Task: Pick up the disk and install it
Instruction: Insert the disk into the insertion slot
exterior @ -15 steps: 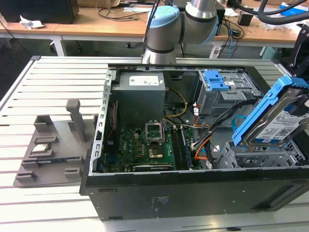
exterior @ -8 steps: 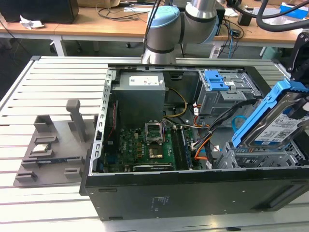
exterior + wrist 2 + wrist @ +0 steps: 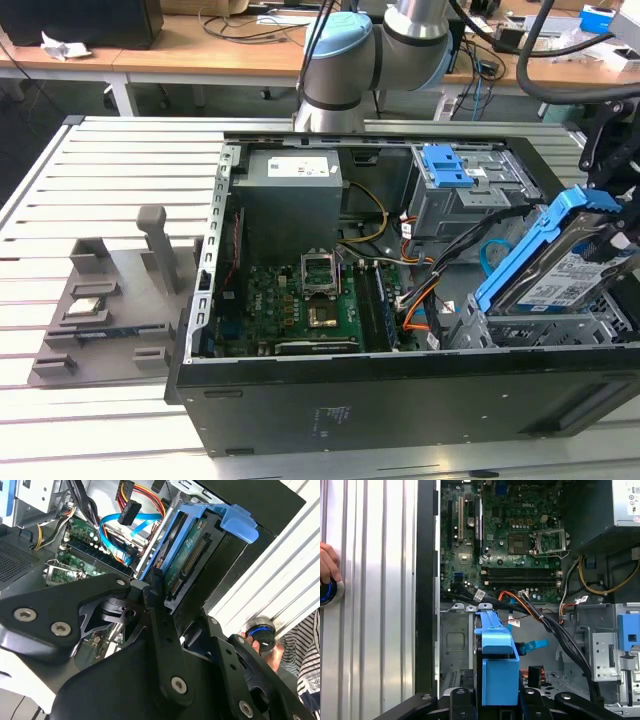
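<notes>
the disk (image 3: 572, 272) is held tilted over the open computer case (image 3: 300, 400), at the end of the case on the exterior view's right, with its labelled silver face turned sideways and its blue bracket (image 3: 530, 250) running along the raised edge. its lower end is seen just above the metal drive cage (image 3: 545, 325) in that corner; whether it touches the cage cannot be told. the gripper (image 3: 495, 700) is clenched on the disk: in the first wrist view the black fingers (image 3: 462, 702) are pressed against both sides of the blue bracket, and in the second wrist view one finger (image 3: 157, 605) is laid along the disk's edge beside its connector. inside the case, the motherboard (image 3: 300, 295) with its open processor socket is seen on the floor, the grey power supply (image 3: 290, 185) at the far wall, and a small blue latch (image 3: 447, 165) on the upper bay. orange and blue cables (image 3: 420, 300) are draped between the board and the cage. a grey fixture (image 3: 100, 300) carrying a small silver chip (image 3: 88, 308) is set on the slatted surface (image 3: 100, 180), on the exterior view's left. a person's hand (image 3: 326, 562) is rested on a round knob (image 3: 329, 591) on the surface.
</notes>
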Controlling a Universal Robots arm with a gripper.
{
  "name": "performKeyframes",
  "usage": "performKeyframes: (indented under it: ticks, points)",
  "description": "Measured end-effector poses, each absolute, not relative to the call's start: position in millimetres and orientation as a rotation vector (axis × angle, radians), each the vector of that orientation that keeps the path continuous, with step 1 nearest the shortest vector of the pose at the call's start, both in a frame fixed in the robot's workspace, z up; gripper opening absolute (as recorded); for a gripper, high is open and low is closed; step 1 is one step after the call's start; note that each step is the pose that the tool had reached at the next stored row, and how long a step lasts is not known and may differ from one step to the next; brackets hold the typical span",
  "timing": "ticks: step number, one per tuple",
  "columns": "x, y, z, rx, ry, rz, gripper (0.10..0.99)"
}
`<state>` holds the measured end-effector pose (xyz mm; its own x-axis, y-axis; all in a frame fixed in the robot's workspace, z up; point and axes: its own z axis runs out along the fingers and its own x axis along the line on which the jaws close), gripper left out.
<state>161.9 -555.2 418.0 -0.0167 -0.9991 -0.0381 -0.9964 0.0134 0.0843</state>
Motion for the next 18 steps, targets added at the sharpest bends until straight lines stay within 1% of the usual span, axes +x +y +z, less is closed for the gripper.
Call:
performKeyframes:
  ticks: [13, 15, 16, 18]
  points:
    - [149.2, -555.2, 395.9, 2.18, -2.213, -0.135, 0.365]
    - [149.1, -555.2, 395.0, 2.18, -2.213, -0.135, 0.376]
    - [149.0, -555.2, 394.3, 2.18, -2.213, -0.135, 0.439]
    - [149.0, -555.2, 393.2, 2.18, -2.213, -0.135, 0.424]
